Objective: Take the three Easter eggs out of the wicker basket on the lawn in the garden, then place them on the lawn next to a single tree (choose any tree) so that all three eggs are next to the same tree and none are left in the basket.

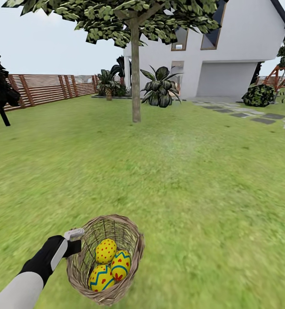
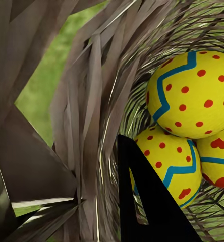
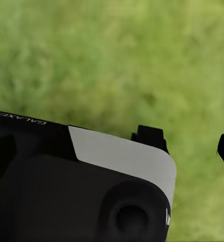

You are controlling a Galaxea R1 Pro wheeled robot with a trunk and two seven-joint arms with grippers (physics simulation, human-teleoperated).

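While clamped on wicker basket (image 1: 110, 257) rim, left end effector (image 1: 75, 241), three Easter eggs (image 1: 106, 251) inside, just beside.

1. The left arm (image 1: 18, 287) is light grey near the body, then black farther out.
2. The left gripper (image 1: 75, 240) has a pale grey piece on top and black fingers (image 2: 152, 201).
3. The right arm's casing (image 3: 66, 186) is black with a white panel, a round hole and small white letters.
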